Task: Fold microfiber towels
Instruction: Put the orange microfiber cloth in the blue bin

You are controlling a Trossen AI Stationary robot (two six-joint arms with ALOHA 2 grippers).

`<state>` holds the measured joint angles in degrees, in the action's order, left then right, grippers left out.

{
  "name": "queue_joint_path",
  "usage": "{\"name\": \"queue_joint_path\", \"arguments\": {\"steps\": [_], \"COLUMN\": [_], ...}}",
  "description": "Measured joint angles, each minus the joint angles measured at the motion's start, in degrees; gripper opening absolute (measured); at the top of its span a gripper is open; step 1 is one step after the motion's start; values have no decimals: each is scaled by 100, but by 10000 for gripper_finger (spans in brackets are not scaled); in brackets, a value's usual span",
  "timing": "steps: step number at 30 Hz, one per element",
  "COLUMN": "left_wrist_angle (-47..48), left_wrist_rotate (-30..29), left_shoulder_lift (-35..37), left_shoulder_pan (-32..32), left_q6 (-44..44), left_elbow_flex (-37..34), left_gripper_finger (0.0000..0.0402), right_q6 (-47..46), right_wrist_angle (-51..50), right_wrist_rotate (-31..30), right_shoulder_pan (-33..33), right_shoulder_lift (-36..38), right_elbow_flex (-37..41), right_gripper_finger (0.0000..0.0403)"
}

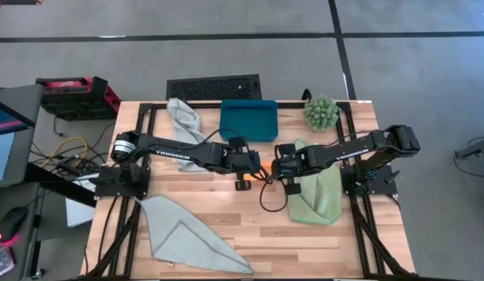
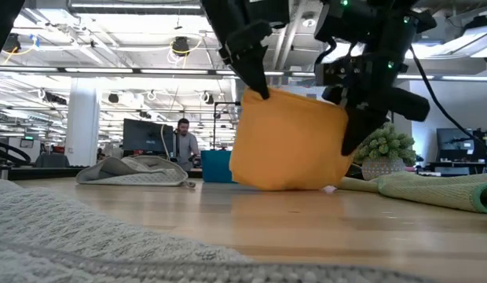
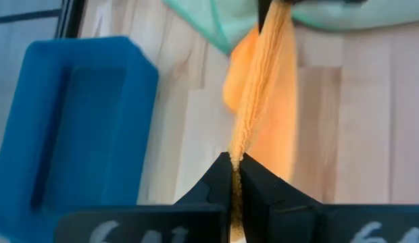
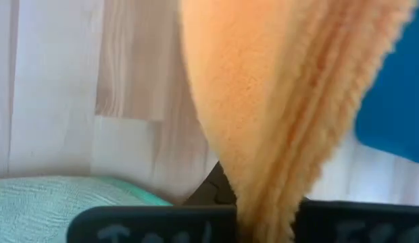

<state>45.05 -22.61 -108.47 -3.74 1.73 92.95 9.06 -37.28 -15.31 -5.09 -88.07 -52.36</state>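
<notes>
An orange towel (image 2: 291,141) hangs stretched between my two grippers over the table's middle; in the high view only a sliver of it (image 1: 261,176) shows. My left gripper (image 1: 246,176) is shut on its left top corner, and my right gripper (image 1: 287,181) is shut on its right edge, about halfway down. A light green towel (image 1: 316,195) lies folded on the table under the right arm. One pale grey towel (image 1: 183,117) lies crumpled at the far left. Another pale grey towel (image 1: 187,234) lies spread at the near left. My left gripper pinches the orange towel's upper left corner (image 3: 236,156) between its two shut fingers, coming from above. The cloth is bunched in the pinch and hangs below the fingers (image 2: 255,79). The towel's lower edge (image 2: 283,187) reaches the table top. My right gripper pinches the orange towel's right edge (image 4: 263,196) between its two fingers, coming from above. Several bunched layers run into the pinch. The cloth hangs below the fingers (image 2: 357,126) and sags a little between the two grippers.
A teal tray (image 1: 248,119) stands at the far edge behind the grippers. A spiky green plant (image 1: 321,112) stands at the far right. A person (image 2: 183,141) shows in the room beyond. Bare wood lies in front of the hanging towel (image 1: 289,242).
</notes>
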Motion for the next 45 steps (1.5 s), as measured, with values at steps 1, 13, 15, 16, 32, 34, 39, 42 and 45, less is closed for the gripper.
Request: {"name": "queue_joint_path", "arguments": {"steps": [1, 13, 15, 16, 32, 34, 39, 42, 45], "left_wrist_angle": [71, 309, 309, 339, 363, 448, 865, 1061, 1069], "left_wrist_rotate": [-44, -1136, -1223, -1284, -1621, -1624, -1243, -997, -483], "left_shoulder_lift": [0, -2, -2, -2, 48, 130, 200, 225, 225], "left_shoulder_pan": [14, 298, 388, 448, 1139, 1126, 1230, 1355, 1498], "left_q6": [52, 329, 319, 287, -144, -286, -463, -280, -277], "left_elbow_flex": [0, -227, -229, -229, -133, -39, 168, 177, 176], "left_gripper_finger": [0, 0, 0, 0, 0, 0, 0, 0, 0], "right_q6": [-1, 622, 833, 940, 1238, 1239, 1240, 1255, 1370], "right_wrist_angle": [-26, -97, 28, 166, 395, 184, -226, -291, -381], "right_wrist_rotate": [-37, -829, -1138, -1259, -294, -295, -13, 321, 617], "right_shoulder_pan": [8, 596, 752, 828, 1480, 1429, 1425, 1458, 1508], "right_shoulder_lift": [53, 368, 365, 341, 280, 284, 291, 288, 286], "right_elbow_flex": [-26, -403, -448, -483, -682, -810, -1136, -1209, -1216], "right_gripper_finger": [11, 13, 11, 9, 9, 13, 10, 7, 12]}}
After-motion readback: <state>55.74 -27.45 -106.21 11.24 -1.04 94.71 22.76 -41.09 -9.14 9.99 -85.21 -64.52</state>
